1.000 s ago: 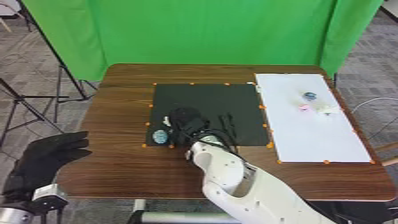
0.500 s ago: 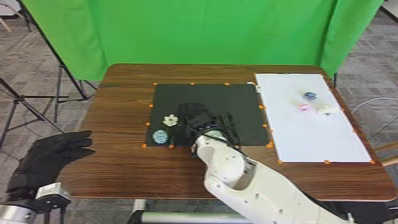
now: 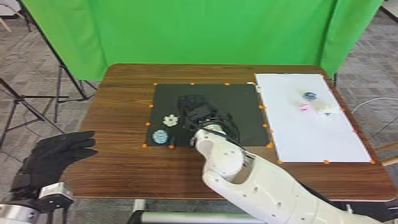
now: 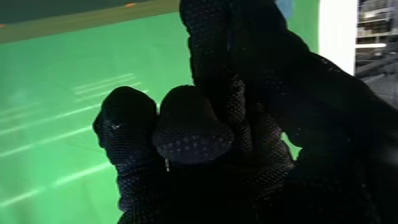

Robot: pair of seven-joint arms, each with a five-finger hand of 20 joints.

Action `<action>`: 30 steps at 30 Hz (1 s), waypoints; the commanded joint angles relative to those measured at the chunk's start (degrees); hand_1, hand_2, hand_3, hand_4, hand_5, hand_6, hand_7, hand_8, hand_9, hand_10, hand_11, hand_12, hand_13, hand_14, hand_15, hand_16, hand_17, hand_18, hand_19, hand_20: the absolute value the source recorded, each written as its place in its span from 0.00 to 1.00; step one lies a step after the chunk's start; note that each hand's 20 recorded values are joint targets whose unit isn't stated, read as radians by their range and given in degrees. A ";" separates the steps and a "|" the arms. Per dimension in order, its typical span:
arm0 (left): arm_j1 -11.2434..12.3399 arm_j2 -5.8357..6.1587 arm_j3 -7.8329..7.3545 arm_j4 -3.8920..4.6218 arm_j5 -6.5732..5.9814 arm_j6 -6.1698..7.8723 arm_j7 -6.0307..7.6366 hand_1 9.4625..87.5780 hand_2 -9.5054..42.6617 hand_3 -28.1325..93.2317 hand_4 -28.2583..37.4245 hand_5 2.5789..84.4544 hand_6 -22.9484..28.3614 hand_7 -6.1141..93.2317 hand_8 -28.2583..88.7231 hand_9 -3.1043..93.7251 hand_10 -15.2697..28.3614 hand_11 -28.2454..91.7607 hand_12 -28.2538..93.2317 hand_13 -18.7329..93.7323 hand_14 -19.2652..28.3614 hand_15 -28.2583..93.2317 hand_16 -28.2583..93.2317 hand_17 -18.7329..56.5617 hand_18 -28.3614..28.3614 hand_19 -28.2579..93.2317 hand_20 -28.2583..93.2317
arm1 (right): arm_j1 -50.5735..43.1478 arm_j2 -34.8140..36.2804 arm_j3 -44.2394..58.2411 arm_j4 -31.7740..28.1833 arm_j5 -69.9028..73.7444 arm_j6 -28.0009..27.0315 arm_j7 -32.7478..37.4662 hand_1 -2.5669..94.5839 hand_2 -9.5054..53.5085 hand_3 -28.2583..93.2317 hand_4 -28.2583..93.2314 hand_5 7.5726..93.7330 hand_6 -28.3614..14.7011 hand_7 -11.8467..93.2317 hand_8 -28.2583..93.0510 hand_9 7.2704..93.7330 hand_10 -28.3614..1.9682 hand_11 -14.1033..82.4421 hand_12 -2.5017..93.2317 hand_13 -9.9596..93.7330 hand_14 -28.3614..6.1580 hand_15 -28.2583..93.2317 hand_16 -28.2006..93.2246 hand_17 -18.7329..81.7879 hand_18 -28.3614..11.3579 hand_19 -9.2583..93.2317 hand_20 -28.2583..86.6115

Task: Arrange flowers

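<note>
White flower (image 3: 171,120) and blue flower (image 3: 160,136) lie on the black mat (image 3: 235,95), 3 other flowers (image 3: 309,95) on the white sheet (image 3: 320,145). Right hand (image 3: 193,106) beside the pair, fingers released; a careless sideways swing could knock both together. Left hand's (image 3: 53,152) relaxed.

And across the view we go — no readable text, label, brand, number or sign anywhere!
</note>
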 commanded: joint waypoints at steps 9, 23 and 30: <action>0.32 0.31 0.68 0.10 0.15 0.00 0.17 0.24 0.27 0.88 0.21 0.65 0.76 0.22 0.18 0.55 0.90 0.52 0.33 0.54 1.00 0.80 0.13 0.28 1.00 0.74 0.67 | -0.22 -0.35 1.07 0.95 -1.82 -3.11 2.96 0.56 0.00 0.87 0.00 0.70 0.60 0.47 0.26 0.84 0.62 0.33 0.43 0.83 0.67 0.89 0.45 0.73 0.29 1.00 0.59; 0.33 0.47 0.90 0.23 0.03 0.34 0.50 0.24 0.27 0.88 0.21 0.65 0.76 0.22 0.18 0.55 0.91 0.53 0.33 0.54 1.00 0.80 0.13 0.26 1.00 0.72 0.64 | -1.11 -0.71 2.06 -0.50 0.37 -7.54 3.74 0.49 0.00 0.88 0.00 0.68 0.56 0.43 0.27 0.75 0.51 0.45 0.34 0.81 0.62 0.90 0.44 0.71 0.27 1.00 0.58; 0.54 0.51 0.76 0.09 0.01 0.56 0.44 0.25 0.27 0.88 0.21 0.64 0.76 0.22 0.18 0.55 0.91 0.53 0.33 0.54 1.00 0.80 0.13 0.26 1.00 0.73 0.64 | -0.93 -0.48 2.38 -1.36 1.56 -7.29 3.24 0.40 0.00 0.91 0.01 0.67 0.56 0.40 0.16 0.71 0.43 0.54 0.25 0.80 0.59 0.90 0.44 0.70 0.25 1.00 0.59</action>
